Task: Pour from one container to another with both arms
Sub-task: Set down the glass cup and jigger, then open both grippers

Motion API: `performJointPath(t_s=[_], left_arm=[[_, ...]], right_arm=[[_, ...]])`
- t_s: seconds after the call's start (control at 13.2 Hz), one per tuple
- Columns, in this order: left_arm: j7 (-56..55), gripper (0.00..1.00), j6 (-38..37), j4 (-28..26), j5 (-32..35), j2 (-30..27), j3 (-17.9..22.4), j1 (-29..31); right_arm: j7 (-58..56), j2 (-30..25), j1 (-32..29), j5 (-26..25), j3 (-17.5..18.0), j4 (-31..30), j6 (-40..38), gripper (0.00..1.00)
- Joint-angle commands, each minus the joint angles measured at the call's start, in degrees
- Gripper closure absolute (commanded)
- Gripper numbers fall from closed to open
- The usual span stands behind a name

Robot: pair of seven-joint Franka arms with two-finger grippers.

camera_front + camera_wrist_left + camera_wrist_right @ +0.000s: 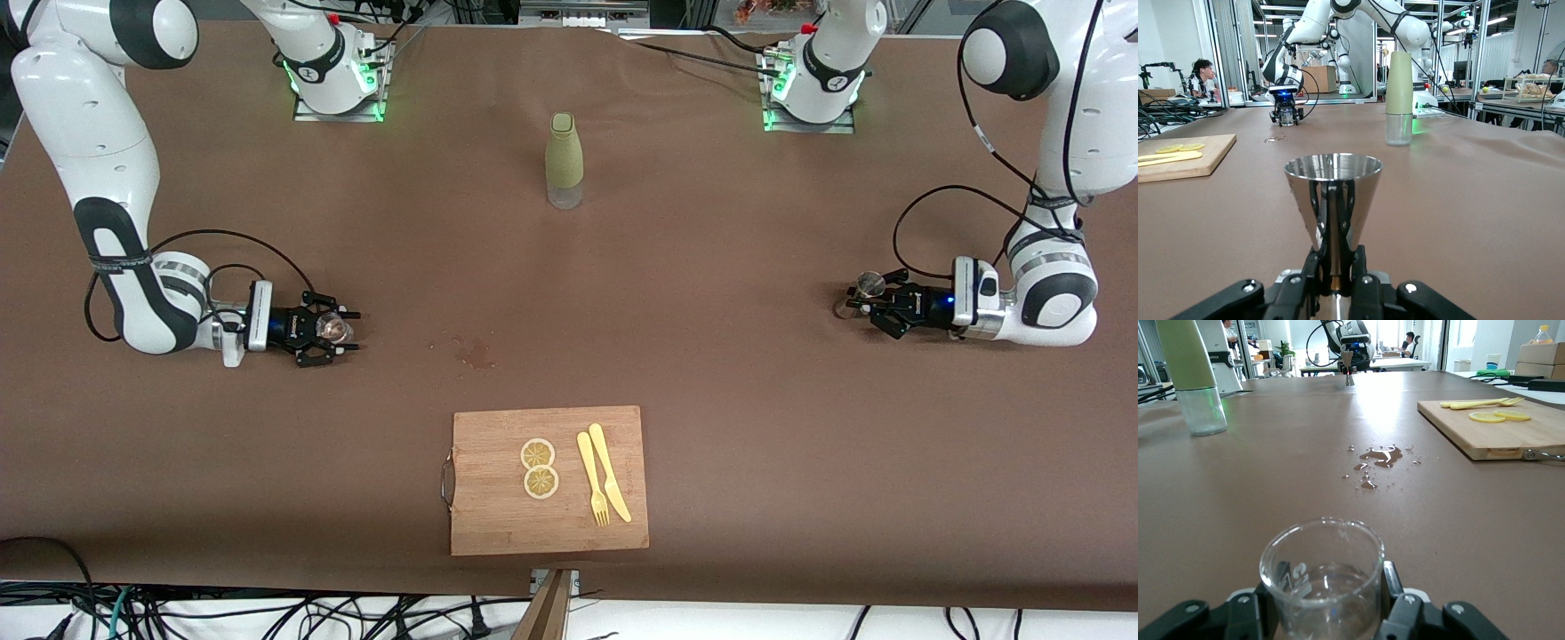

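Observation:
My left gripper (869, 307) is low over the table at the left arm's end, shut on the narrow waist of a shiny metal measuring cup (869, 285). In the left wrist view the cup (1333, 193) stands upright, its cone above my left gripper (1335, 267). At the right arm's end a small clear glass (336, 329) sits on the table with a little liquid in it. My right gripper (331, 336) is open around it, fingers (1390, 577) flanking the glass (1321, 580).
A green-sleeved bottle (564, 160) stands mid-table near the bases. A wooden cutting board (498, 524) near the front camera carries two lemon slices (539, 467) and a yellow fork and knife (603, 484). A small spill (476, 351) wets the cloth between the board and the glass.

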Motion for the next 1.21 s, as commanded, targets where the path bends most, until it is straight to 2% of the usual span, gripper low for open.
performJointPath(t_s=[0.0,0.08,0.15,0.23,0.3,0.38,0.68,0.83,0.91,1.14], left_arm=[[12.0,1.0,-1.9,3.4,2.1,3.1,-0.1,0.6],[12.0,1.0,-1.9,3.4,2.1,3.6,-0.1,0.6],[11.9,0.94,-1.8,3.4,2.0,3.7,-0.1,0.4],[11.8,0.83,-1.7,3.4,2.0,3.7,-0.1,0.2],[11.9,0.12,-1.4,3.5,2.0,3.7,0.0,0.2],[12.0,0.0,-1.2,3.5,2.0,3.7,0.6,0.2],[10.4,0.0,1.1,4.1,1.9,4.0,2.1,0.0],[5.6,0.0,1.5,7.5,2.2,4.0,4.6,-0.6],[2.2,0.0,2.9,9.6,4.8,3.6,5.9,-1.0],[-17.7,0.0,3.8,14.5,13.2,3.3,7.4,-1.1]], right_arm=[[-1.0,0.7,-0.3,-0.3,-1.6,1.4,-0.3,0.33],[-1.4,0.8,-0.3,-1.2,-2.4,1.5,-0.4,0.32],[-1.5,0.7,-0.3,-2.1,-3.1,1.9,-0.4,0.3],[-1.6,0.6,-0.3,-3.5,-3.9,2.5,-0.5,0.3],[-1.6,0.4,-0.3,-5.3,-4.7,3.8,-0.7,0.27],[-1.4,0.3,-0.3,-7.1,-5.4,5.5,-1.4,0.26],[1.2,-6.3,-0.2,-14.7,-6.3,6.6,-0.3,0.26],[8.4,-11.5,-0.1,-21.2,-6.6,6.5,0.8,0.25],[12.1,-14.4,0.0,-24.6,-6.5,6.3,1.7,0.23],[23.3,-21.8,0.5,-31.5,-6.5,4.4,2.4,0.23]])
